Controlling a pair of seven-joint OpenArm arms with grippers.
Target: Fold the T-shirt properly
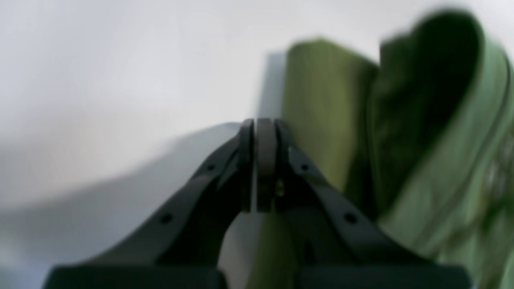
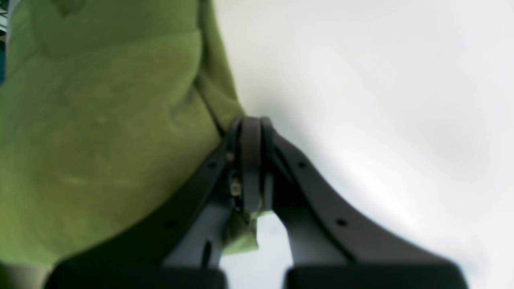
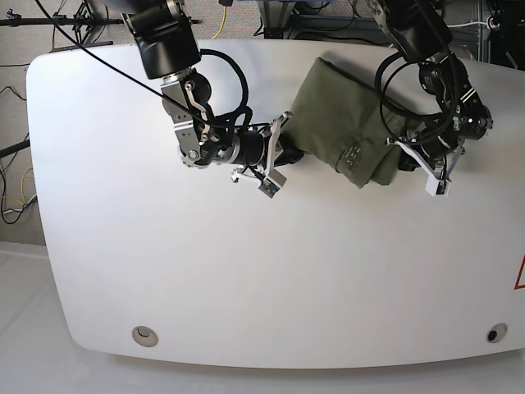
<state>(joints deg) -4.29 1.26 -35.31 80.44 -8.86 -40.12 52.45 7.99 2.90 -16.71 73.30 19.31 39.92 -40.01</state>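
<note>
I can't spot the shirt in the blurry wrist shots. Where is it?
In the base view the T-shirt lies bunched on the white table's far right part, between the right hand and left hand.

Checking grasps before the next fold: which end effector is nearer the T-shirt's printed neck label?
Left. The left end effector is beside the label at the T-shirt's collar end; the right end effector is beside the opposite edge.

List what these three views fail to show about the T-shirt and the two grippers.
- Left wrist view: motion blur smears the T-shirt; whether the left gripper pinches cloth is unclear.
- Right wrist view: the right gripper hides the cloth edge beside it.
- Base view: the label inside the neck is too small to read; both arms cover the shirt's side edges; sleeves are tucked out of sight.
</note>
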